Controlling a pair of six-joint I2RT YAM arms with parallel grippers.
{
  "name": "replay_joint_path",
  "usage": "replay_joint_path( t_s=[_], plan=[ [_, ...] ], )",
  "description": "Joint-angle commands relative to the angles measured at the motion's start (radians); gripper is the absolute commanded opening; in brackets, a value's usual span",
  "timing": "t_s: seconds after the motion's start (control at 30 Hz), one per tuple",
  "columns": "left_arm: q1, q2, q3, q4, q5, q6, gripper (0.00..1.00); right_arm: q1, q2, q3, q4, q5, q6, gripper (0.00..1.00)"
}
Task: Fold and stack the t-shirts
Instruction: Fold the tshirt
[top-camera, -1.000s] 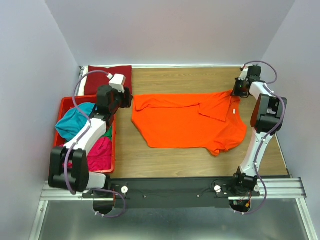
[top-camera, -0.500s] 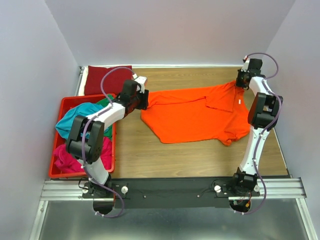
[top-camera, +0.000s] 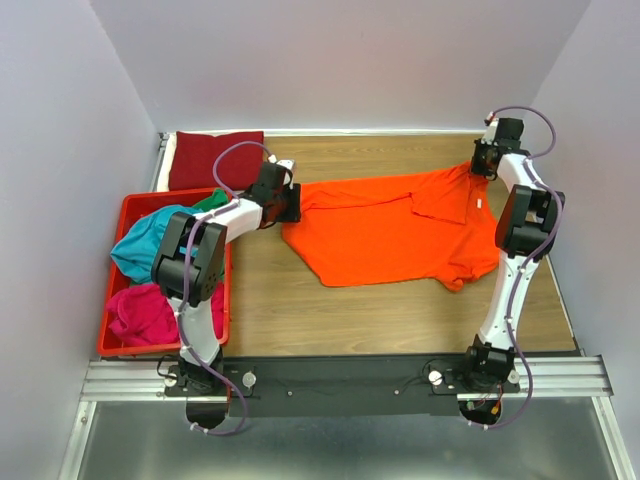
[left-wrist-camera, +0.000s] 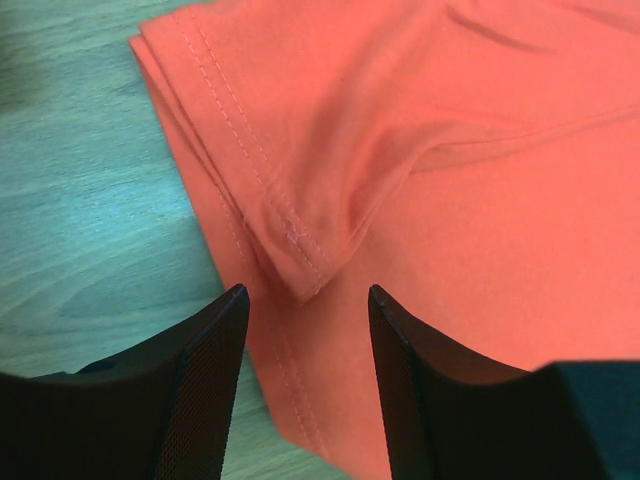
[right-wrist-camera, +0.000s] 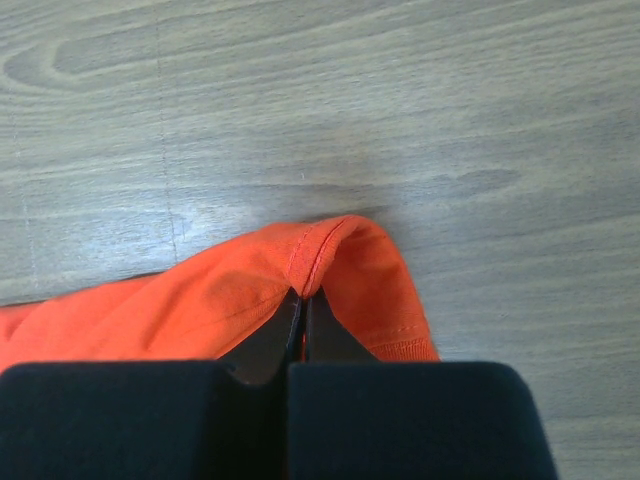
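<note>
Spreading stage: orange tee (top-camera: 390, 235) flat on table (top-camera: 400, 310), R gripper (right-wrist-camera: 302, 300) clamped on its far-right edge, L gripper (left-wrist-camera: 306, 292) open, hovering over the left hem corner. Next, prob.: L lowers & pinches it.

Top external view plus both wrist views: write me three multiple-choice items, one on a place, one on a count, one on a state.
1. Where does the dark red t-shirt lie relative to the red crate?
A. Inside it
B. Behind it, at the far left corner of the table
C. In front of it

2. How many t-shirt colours show in the crate?
A. One
B. Two
C. Three

3. What is the right gripper doing?
A. Shut on an edge of the orange t-shirt
B. Open over bare wood
C. Gripping the crate

Answers:
1 B: it lies folded on the wood beyond the crate's far wall.
2 C: the teal t-shirt, green t-shirt and magenta t-shirt show.
3 A: the right wrist view shows closed jaws pinching an orange hem.
</note>
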Motion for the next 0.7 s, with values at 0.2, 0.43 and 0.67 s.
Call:
replay_joint_path(
  t_s=[0.2, 0.43, 0.67],
  plan=[
    [0.0, 0.05, 0.05, 0.037, -0.024, -0.062, 0.5, -0.003, 0.031, -0.022, 0.015, 0.009, -0.003, 0.01],
    [0.003, 0.077, 0.062, 0.033, -0.043, -0.055, 0.21, -0.003, 0.031, -0.023, 0.015, 0.012, -0.004, 0.01],
    [0.004, 0.036, 0.062, -0.006, -0.142, 0.0, 0.12, -0.003, 0.032, -0.02, 0.015, 0.049, -0.007, 0.01]
  ],
)
